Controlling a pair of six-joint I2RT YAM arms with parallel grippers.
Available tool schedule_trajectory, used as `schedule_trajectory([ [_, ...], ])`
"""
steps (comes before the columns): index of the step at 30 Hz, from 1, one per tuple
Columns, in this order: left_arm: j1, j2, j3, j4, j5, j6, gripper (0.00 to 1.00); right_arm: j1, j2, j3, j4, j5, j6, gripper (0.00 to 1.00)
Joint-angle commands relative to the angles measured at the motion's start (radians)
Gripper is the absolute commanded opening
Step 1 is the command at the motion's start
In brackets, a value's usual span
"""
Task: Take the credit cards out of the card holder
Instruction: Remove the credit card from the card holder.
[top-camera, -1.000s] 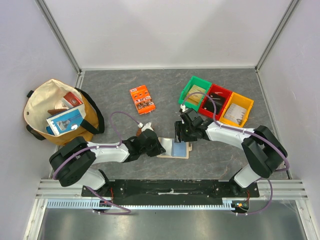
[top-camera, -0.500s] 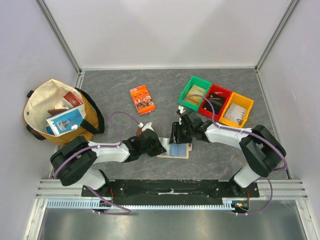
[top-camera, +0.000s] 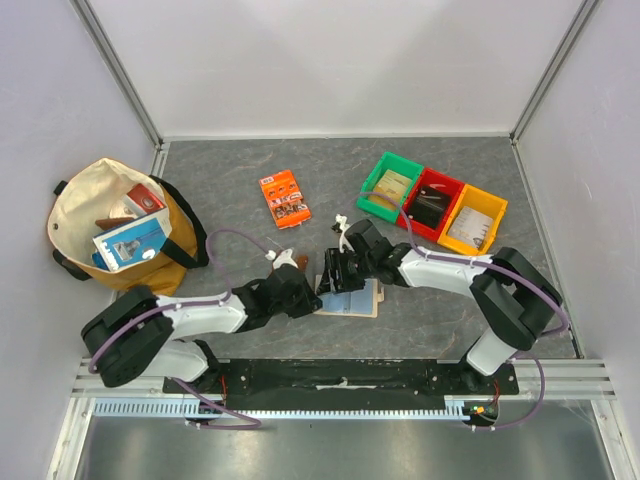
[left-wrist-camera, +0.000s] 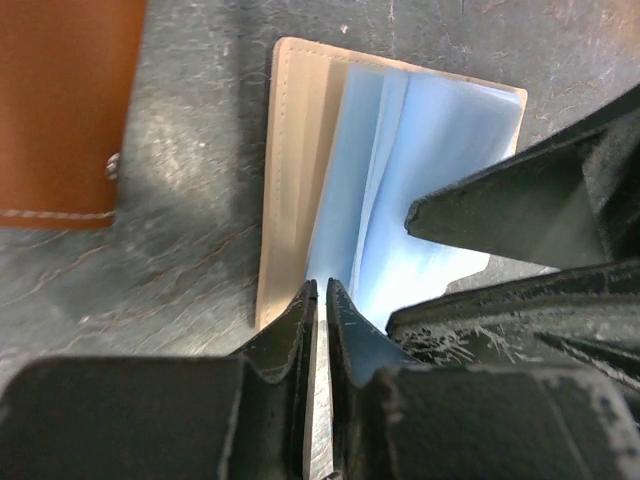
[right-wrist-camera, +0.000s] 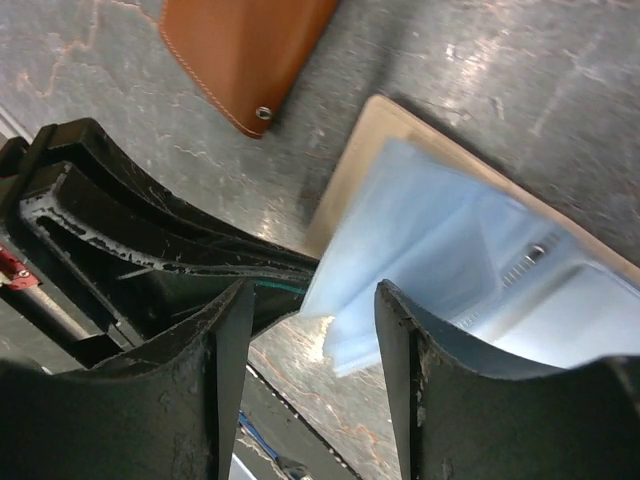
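Top external view: the card holder (top-camera: 362, 300) lay open on the grey table (top-camera: 240, 170), close to the near edge and midway between the two arm bases. A brown wallet (left-wrist-camera: 60, 100) lay just beside it, on its left.

Left gripper (left-wrist-camera: 321, 290): clenched, jaws all but touching, nipping a thin leaf at the near edge of the holder's pale blue sleeves (left-wrist-camera: 420, 150). It had not let go over the past second, and the holder had stayed where it was.

Right gripper (right-wrist-camera: 312, 300): released, jaws apart, with the loose corner of the fanned sleeves between them. No contact could be confirmed.

Change noted: within the last second the right gripper had moved a little leftward over the holder, so that it now stood tip to tip with the left gripper, and its jaws had narrowed somewhat.

Credit cards: none could be made out in any view. Judgement: they remained inside the sleeves, so no card was out yet.

Assessment: the holder was pinned and the right gripper was letting go of a sleeve it had just turned over to the left. A close at this position risked catching bare plastic rather than a card.
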Motion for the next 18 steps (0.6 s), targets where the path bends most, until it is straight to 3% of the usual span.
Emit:
schedule_trajectory([
  [1, 0.004, -0.139, -0.04, -0.068, -0.073, -0.04, 0.14, 0.014, 0.042, 0.06, 0.038, -0.029, 0.012, 0.6],
  [10, 0.004, -0.374, -0.043, -0.209, -0.113, -0.014, 0.16, 0.015, -0.079, 0.124, -0.096, 0.063, -0.077, 0.7],
  [18, 0.004, -0.321, 0.046, -0.174, -0.038, 0.059, 0.18, -0.026, -0.173, 0.12, -0.264, 0.318, -0.123, 0.74],
])
